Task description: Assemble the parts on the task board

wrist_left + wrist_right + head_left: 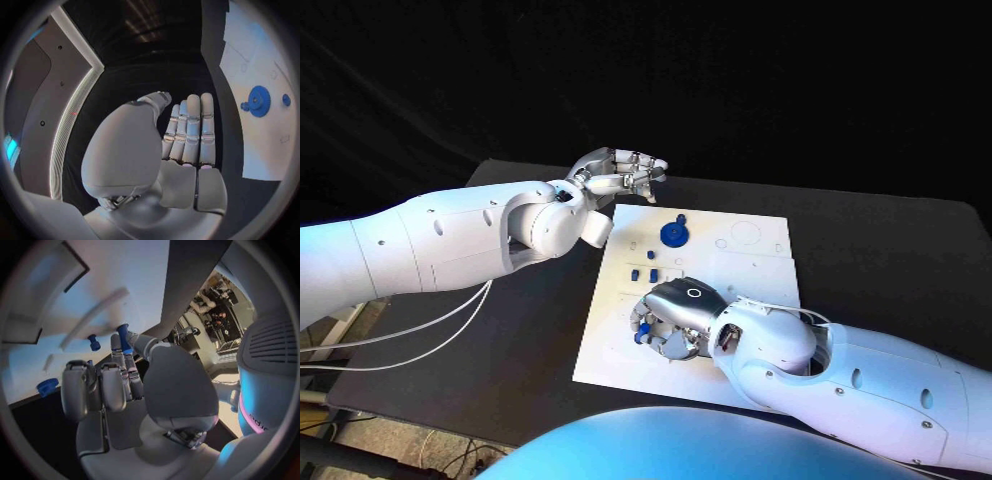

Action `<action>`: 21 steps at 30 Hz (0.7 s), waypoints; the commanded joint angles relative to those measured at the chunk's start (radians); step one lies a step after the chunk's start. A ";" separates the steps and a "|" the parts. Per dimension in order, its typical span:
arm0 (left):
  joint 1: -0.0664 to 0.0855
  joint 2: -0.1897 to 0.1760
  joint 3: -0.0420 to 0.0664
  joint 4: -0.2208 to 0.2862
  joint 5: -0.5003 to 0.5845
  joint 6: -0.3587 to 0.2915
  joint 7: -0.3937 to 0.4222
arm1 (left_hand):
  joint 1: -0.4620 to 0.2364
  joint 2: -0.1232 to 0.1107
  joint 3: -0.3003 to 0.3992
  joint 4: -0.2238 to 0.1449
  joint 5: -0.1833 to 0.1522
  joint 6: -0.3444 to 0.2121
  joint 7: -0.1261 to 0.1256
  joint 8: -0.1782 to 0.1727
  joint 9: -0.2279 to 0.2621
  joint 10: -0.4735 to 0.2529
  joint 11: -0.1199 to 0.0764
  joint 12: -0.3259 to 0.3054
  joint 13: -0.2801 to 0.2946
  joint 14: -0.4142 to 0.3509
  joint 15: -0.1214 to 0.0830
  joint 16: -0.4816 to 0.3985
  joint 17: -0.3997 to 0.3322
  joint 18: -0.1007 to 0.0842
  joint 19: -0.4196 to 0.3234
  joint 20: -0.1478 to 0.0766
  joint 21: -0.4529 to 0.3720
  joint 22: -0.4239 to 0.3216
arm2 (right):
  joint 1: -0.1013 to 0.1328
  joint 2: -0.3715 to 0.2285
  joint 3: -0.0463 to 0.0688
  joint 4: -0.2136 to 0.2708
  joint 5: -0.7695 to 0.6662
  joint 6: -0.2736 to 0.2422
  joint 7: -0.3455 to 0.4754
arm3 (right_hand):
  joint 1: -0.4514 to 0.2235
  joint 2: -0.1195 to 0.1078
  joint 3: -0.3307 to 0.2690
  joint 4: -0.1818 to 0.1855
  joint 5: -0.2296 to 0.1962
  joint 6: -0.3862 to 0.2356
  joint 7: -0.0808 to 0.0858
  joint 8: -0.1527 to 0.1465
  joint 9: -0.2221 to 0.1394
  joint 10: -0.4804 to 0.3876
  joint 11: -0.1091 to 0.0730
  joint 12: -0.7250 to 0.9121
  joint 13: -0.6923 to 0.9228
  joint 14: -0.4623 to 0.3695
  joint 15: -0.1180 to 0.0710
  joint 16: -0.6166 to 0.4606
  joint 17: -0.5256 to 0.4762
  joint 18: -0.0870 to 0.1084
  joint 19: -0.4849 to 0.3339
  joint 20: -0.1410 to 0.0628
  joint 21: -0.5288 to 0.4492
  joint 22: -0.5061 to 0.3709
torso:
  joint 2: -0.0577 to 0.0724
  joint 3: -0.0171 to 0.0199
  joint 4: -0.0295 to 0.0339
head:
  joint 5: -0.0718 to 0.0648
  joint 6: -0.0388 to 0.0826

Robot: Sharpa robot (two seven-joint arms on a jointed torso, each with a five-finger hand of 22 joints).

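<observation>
The white task board (740, 300) lies in the middle of the black table. A blue gear (674, 234) sits near its far left part, also in the left wrist view as the gear (257, 101). Small blue pegs (643, 272) stand just nearer than the gear. My right hand (672, 318) hovers well above the board's near left area. In the right wrist view this hand (125, 385) pinches a small blue peg (123, 335) between thumb and fingertip, well above the board. My left hand (617, 172) hangs off the board's far left corner, and the left hand (187, 135) holds nothing, fingers partly curled.
Another blue peg (94, 342) and a round blue part (47, 386) stand on the board close to my right hand. More blue pieces (643, 332) lie beyond that hand. The table's dark surface (877, 240) surrounds the board.
</observation>
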 commanded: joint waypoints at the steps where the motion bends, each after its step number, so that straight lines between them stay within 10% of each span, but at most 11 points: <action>1: 0.001 0.002 0.001 0.001 0.005 0.014 0.005 | 0.004 0.010 -0.003 -0.003 0.002 -0.006 0.001 0.004 -0.001 -0.008 -0.002 0.003 0.001 -0.004 0.000 -0.004 -0.001 0.004 0.008 0.002 -0.006 -0.001 | -0.005 0.003 -0.004 -0.003 -0.021 0.033 -0.014 | -0.037 -0.035 -0.018 0.006 0.024 -0.047 0.007 -0.029 -0.013 -0.007 -0.002 -0.010 0.000 0.033 0.008 0.000 -0.002 -0.012 0.023 0.003 -0.006 0.193 | -0.001 0.0002 -0.0006 | -0.001 0.000; 8: 0.001 0.002 0.001 0.000 0.005 0.014 0.004 | 0.004 0.010 -0.003 -0.003 0.002 -0.006 0.001 0.004 -0.001 -0.008 -0.002 0.003 0.001 -0.004 0.000 -0.004 -0.001 0.004 0.008 0.002 -0.006 -0.001 | -0.005 0.004 -0.005 -0.001 -0.021 0.012 -0.010 | -0.075 -0.080 -0.056 0.022 0.027 -0.142 0.004 -0.078 -0.034 -0.031 -0.004 -0.024 0.002 0.032 0.008 0.003 0.000 -0.010 0.021 0.007 -0.012 0.192 | -0.001 0.0010 -0.0005 | 0.000 0.000; 21: 0.001 0.000 0.001 0.000 0.005 0.014 0.003 | 0.005 0.011 -0.003 -0.004 0.002 -0.006 0.001 0.004 0.000 -0.009 -0.002 0.006 0.001 -0.005 0.000 -0.004 -0.001 0.004 0.009 0.002 -0.007 -0.001 | -0.005 -0.017 -0.005 0.020 -0.021 -0.073 -0.011 | -0.077 -0.078 -0.059 0.026 0.027 -0.140 0.004 -0.076 -0.034 -0.039 -0.003 -0.027 0.001 0.032 0.008 0.002 -0.003 -0.008 0.017 0.006 -0.021 0.189 | -0.001 0.0017 -0.0014 | -0.003 0.000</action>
